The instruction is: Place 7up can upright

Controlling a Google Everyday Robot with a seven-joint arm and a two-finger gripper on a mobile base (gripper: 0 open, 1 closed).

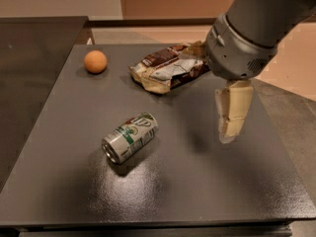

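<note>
The 7up can (130,138) lies on its side on the dark grey table (207,191), a little left of the middle, with its silver top end facing the front left. My gripper (230,131) hangs down from the grey arm (247,38) above the table. It is to the right of the can, well apart from it, and holds nothing.
A brown-and-white snack bag (168,69) lies at the back of the table, just left of the arm. A small orange ball (95,61) sits at the back left. A second dark surface (29,53) adjoins on the left. The floor lies beyond the right edge.
</note>
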